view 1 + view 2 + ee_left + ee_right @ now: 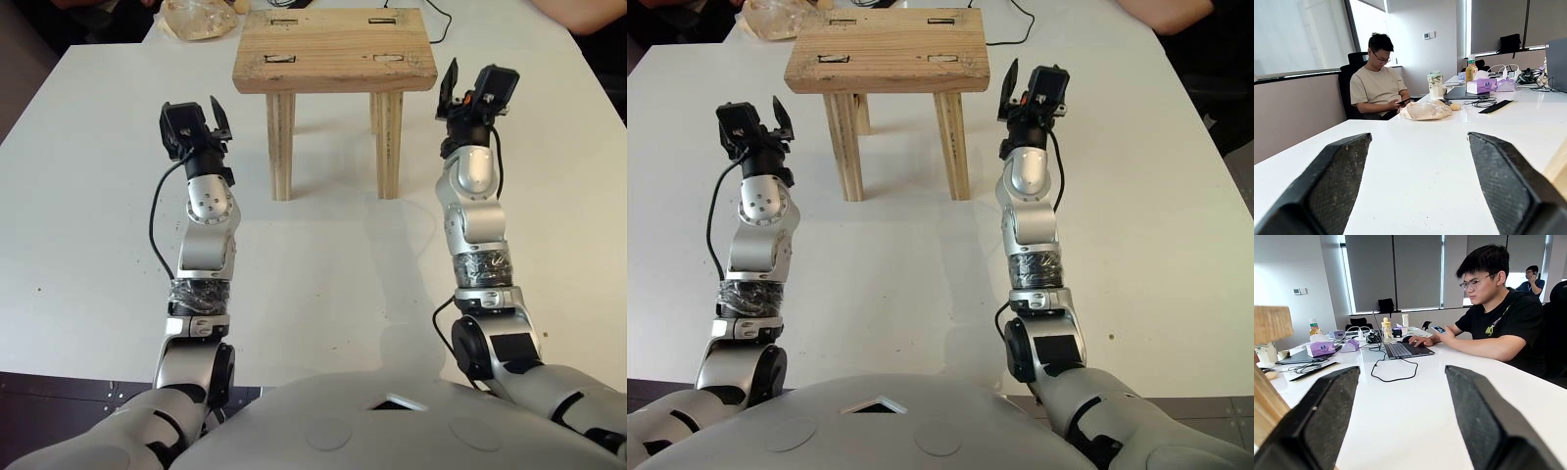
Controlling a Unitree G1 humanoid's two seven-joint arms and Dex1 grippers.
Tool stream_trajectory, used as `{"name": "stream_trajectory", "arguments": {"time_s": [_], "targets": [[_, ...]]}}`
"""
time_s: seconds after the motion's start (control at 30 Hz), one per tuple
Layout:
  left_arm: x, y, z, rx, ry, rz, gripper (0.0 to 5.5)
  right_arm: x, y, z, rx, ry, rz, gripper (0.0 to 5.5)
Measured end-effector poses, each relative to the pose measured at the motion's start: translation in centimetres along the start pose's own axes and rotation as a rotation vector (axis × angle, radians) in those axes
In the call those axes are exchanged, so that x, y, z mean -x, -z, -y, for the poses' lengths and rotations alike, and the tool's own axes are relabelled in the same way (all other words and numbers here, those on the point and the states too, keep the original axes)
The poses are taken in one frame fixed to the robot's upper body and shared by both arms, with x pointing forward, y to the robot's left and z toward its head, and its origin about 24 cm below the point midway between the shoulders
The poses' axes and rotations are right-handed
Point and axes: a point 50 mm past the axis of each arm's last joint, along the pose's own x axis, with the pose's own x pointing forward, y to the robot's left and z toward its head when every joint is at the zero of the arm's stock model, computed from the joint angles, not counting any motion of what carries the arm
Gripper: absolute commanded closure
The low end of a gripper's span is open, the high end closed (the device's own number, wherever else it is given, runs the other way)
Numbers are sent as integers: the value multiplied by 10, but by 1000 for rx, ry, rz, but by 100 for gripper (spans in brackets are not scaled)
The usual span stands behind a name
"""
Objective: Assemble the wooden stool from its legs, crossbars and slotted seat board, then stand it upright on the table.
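The wooden stool point(333, 49) stands upright on the white table point(88, 225), its slotted seat board on top and its legs point(281, 145) down on the tabletop. My left gripper point(200, 116) hovers left of the stool, open, with nothing between its fingers point(1334, 186). To the right of the stool my right gripper point(470, 86) is raised at seat height, also open and empty; its pads point(1317, 416) show wide apart. A corner of the stool point(1271, 325) appears beside the right gripper.
A clear plastic bag point(199, 18) lies at the table's far edge, left of the stool. A black cable point(438, 20) trails at the far right. A laptop point(1405, 350), bottles and small items sit farther back, with a person's hand on the laptop.
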Motion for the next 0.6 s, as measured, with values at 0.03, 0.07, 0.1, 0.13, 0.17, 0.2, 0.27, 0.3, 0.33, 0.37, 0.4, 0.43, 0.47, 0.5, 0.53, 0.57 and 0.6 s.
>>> {"name": "stream_trajectory", "arguments": {"time_s": [0.03,0.07,0.1,0.13,0.17,0.2,0.27,0.3,0.33,0.37,0.4,0.43,0.47,0.5,0.53,0.57,0.6], "targets": [[0,0,0,2,0,4,187,0,2,0,4,1,-4,228],[0,0,1,1,1,6,187,0,3,0,6,2,-7,228],[1,0,2,0,3,10,187,0,4,0,11,3,-7,228],[1,1,2,1,4,9,187,0,5,0,15,4,-8,228],[1,2,2,-1,4,7,187,0,5,0,15,4,-7,228],[1,4,2,-1,2,0,187,1,6,0,17,6,-7,228],[1,5,2,-3,-1,-5,187,1,7,1,30,10,-6,228],[1,6,1,-4,-3,-4,187,1,9,1,30,14,-9,228],[1,6,1,-3,-4,-3,187,1,9,1,29,15,-14,228],[1,6,0,-1,-4,-2,187,1,10,0,27,16,-17,228],[1,6,0,-1,-5,-1,187,1,11,0,26,17,-19,228],[1,7,0,-3,-5,-3,187,1,11,0,22,19,-22,228],[1,8,0,-4,-5,-7,187,1,12,0,20,21,-24,228],[1,10,0,-4,-5,-12,187,1,12,0,19,22,-26,228],[1,11,1,-2,-4,-18,181,1,12,0,19,19,-27,215],[1,11,1,0,-2,-20,181,1,12,0,20,14,-27,204],[2,12,2,2,1,-23,181,2,12,-1,22,10,-27,192]]}}
